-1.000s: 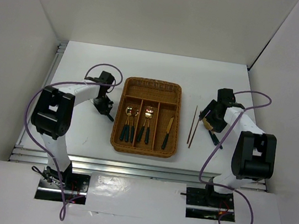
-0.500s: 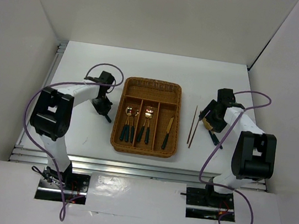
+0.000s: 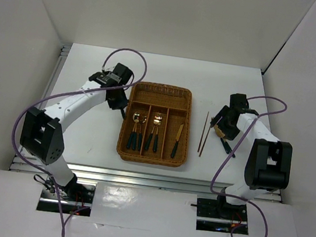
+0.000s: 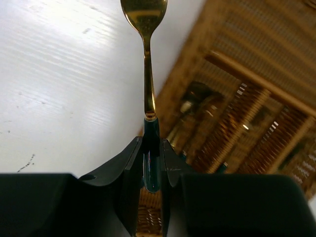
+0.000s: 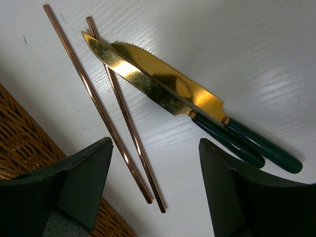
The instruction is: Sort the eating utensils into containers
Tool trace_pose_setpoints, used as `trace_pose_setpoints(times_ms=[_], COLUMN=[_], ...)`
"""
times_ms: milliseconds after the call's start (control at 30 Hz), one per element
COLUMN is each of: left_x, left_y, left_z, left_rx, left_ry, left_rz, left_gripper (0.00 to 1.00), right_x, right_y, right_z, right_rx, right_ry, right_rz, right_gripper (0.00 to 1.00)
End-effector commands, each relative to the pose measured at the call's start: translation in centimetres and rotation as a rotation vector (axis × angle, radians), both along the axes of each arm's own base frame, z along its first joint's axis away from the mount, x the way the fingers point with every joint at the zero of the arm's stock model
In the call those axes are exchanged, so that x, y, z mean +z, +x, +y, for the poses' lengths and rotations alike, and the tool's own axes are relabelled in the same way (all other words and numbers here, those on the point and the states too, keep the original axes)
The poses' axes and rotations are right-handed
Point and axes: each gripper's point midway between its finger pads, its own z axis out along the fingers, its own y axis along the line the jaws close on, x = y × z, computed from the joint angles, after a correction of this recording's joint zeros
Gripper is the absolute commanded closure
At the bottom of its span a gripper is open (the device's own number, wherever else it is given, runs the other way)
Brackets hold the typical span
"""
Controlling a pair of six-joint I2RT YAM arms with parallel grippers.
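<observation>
Spoon is clamped by its dark handle in the left gripper, bowl forward, beside the left rim of the wicker tray, likely so it drops in lengthwise. Right gripper hangs spread above knives and chopsticks lying outside.

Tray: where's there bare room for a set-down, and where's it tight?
Free: the crosswise slot at the tray's far end looks bare; the right long slot holds only one knife. Tight: left slot and middle slot, each with utensils; right of the tray, chopsticks and two knives lie under the open right gripper.
</observation>
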Motion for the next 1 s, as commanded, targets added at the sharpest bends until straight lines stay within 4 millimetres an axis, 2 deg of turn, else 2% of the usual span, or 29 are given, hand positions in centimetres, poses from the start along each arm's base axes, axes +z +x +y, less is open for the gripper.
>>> trace_pose_setpoints(times_ms=[0, 67, 200, 233, 367, 400, 467, 600, 667, 733, 800, 833, 967], left_x=[4.6, 6.1, 6.7, 6.2, 4.1, 3.4, 2.3, -1.3, -2.4, -4.1, -4.4, -5.3, -5.3], left_y=[-0.3, -0.9, -1.7, -2.3, -4.2, -4.6, -5.5, -6.6, -6.9, -7.3, -7.3, -7.4, -6.9], left_z=[-2.8, -5.7, -11.2, -12.7, -16.1, -16.6, -17.7, -18.0, -18.2, -18.5, -19.0, -18.9, -19.3], left_rx=[-0.118, -0.203, -0.347, -0.386, -0.482, -0.497, -0.52, -0.539, -0.547, -0.566, -0.587, -0.596, -0.612], left_ry=[-0.002, -0.036, -0.131, -0.144, -0.179, -0.174, -0.175, -0.137, -0.128, -0.101, -0.089, -0.073, -0.061], left_rz=[-0.093, -0.123, -0.157, -0.147, -0.096, -0.084, -0.069, 0.002, 0.019, 0.056, 0.066, 0.084, 0.089], left_gripper=[0.92, 0.92, 0.92, 0.92, 0.92, 0.92, 0.92, 0.92, 0.91, 0.91, 0.9, 0.88, 0.73], right_x=[1.1, 1.4, 1.7, 1.5, 2.4, 1.9, 1.8, 1.6, 1.5, 1.7, 1.7, 1.7, 1.3], right_y=[0.9, 0.8, 0.1, -0.4, -1.3, -2.1, -2.5, -3.7, -4.0, -4.0, -4.0, -4.0, -4.4], right_z=[-0.8, -1.0, -1.3, -1.2, -1.2, -1.2, -1.2, -1.0, -0.8, -0.8, -1.0, -1.2, -2.1], right_rx=[-0.023, -0.035, -0.061, -0.069, -0.069, -0.069, -0.069, -0.065, -0.06, -0.06, -0.064, -0.07, -0.081], right_ry=[-0.03, -0.034, -0.046, -0.042, -0.041, -0.042, -0.042, -0.034, -0.024, -0.024, -0.032, -0.044, -0.092], right_rz=[-0.041, -0.042, -0.037, -0.032, -0.056, -0.034, -0.034, -0.032, -0.03, -0.039, -0.04, -0.04, -0.005], right_gripper=[0.22, 0.22, 0.22, 0.22, 0.22, 0.21, 0.21, 0.21, 0.21, 0.21, 0.21, 0.21, 0.21])
